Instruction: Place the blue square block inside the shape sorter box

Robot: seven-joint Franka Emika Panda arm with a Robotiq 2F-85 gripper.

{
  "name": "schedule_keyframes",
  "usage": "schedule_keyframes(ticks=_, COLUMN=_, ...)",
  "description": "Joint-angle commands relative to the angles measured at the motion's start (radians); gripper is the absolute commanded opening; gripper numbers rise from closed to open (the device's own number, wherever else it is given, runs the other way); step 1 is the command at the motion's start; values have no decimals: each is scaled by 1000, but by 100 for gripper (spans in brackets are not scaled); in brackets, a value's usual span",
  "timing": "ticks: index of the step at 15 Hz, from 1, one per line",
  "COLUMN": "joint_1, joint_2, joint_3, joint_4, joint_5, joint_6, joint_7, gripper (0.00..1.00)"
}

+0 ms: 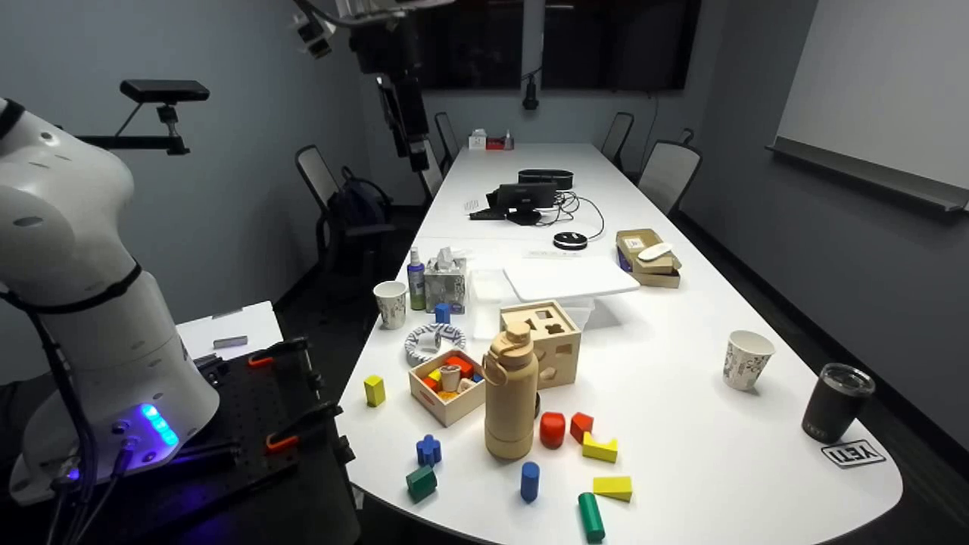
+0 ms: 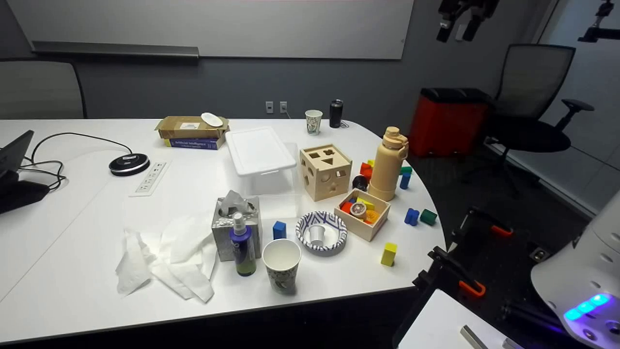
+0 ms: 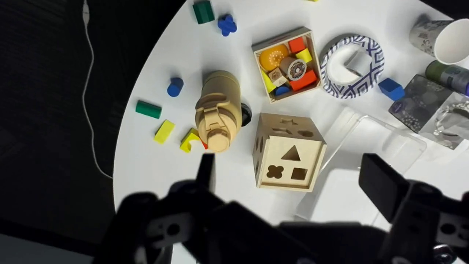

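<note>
The blue square block stands on the table beside the tissue box, close to the patterned paper plate; it shows in both exterior views and at the right in the wrist view. The shape sorter box is a light wooden cube with triangle, clover and square holes in its top. In the wrist view, the box lies between the fingertips but far below them. My gripper is open and empty, high above the table.
A tall tan bottle stands close beside the box. A wooden tray of pieces, the paper plate, a tissue box, a spray bottle, a paper cup and a clear bin with a white lid stand around.
</note>
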Motion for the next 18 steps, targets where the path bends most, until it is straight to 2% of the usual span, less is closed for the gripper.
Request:
schedule_keyframes(ticks=1, joint_1=-29, joint_2=47, joint_3=-30, joint_4=-121, joint_5=-31, joint_6=184, joint_7=-34, gripper=100)
schedule_keyframes(ticks=5, joint_1=-65, joint_2=193, joint_3=-69, joint_4=-232, joint_5=-72, joint_6=418, joint_7=-67, gripper=100)
schedule_keyframes(ticks=9, joint_1=-77, joint_2=405, joint_3=-85, joint_4=-269, joint_5=-94, joint_6=608, joint_7=-107, gripper=100)
schedule_keyframes(ticks=15, joint_1=-65, joint_2=679, joint_3=-62, joint_4=-234, joint_5=-109, joint_6=755, joint_7=-115, gripper=100)
schedule_keyframes(ticks=18, joint_1=-66, joint_2=787, joint_3=-82, joint_4=-218, joint_5=-229, joint_6=801, joint_7=-85, gripper=100)
